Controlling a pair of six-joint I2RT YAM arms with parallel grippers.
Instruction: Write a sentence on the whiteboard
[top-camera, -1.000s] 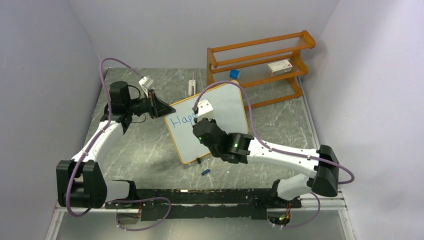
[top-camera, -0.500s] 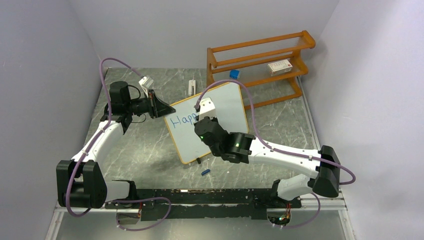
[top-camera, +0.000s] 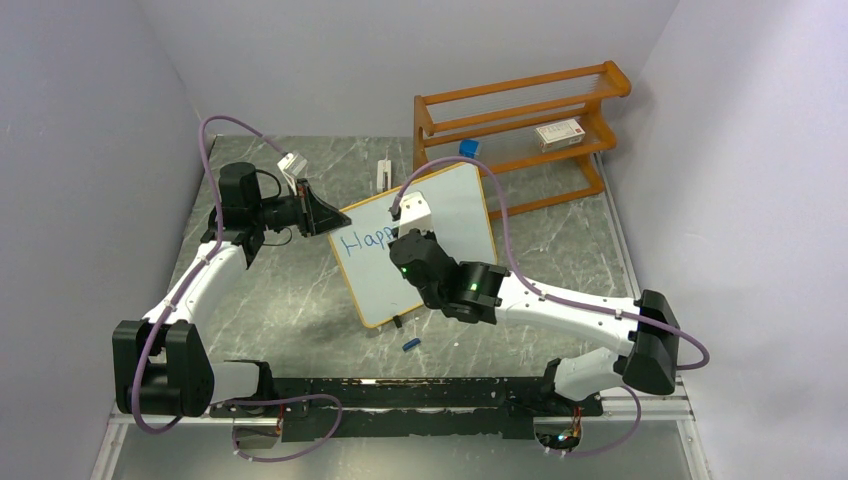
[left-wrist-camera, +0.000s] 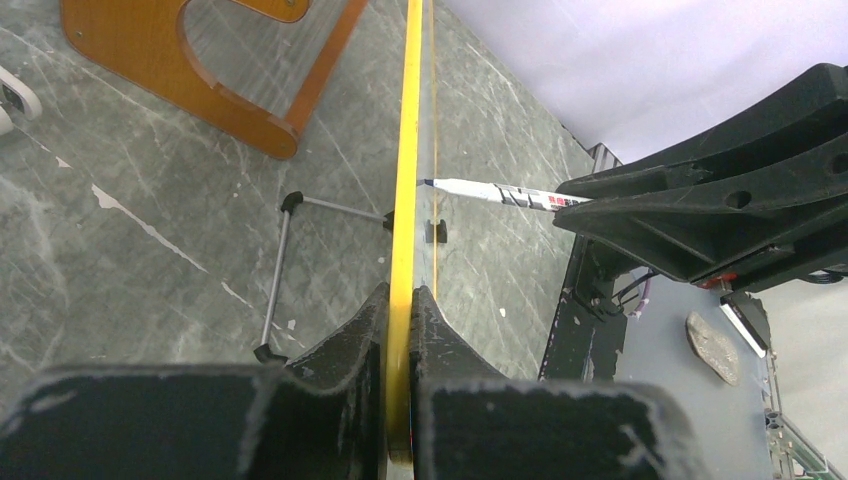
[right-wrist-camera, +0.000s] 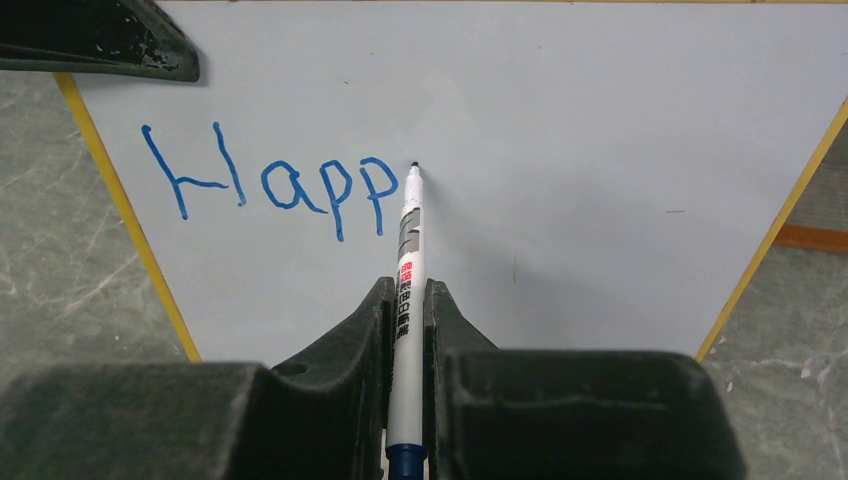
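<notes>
Orange rack (top-camera: 612, 80) — white box (top-camera: 559, 133) on it.

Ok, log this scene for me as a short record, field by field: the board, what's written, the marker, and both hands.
whiteboard: standing on the table, yellow-edged frame
writing: "Happ" in blue, one line
marker: tip at the board face, just right of the second p
left hand: shut on the whiteboard's edge
right hand: shut on the marker
behind the board: orange rack
</notes>
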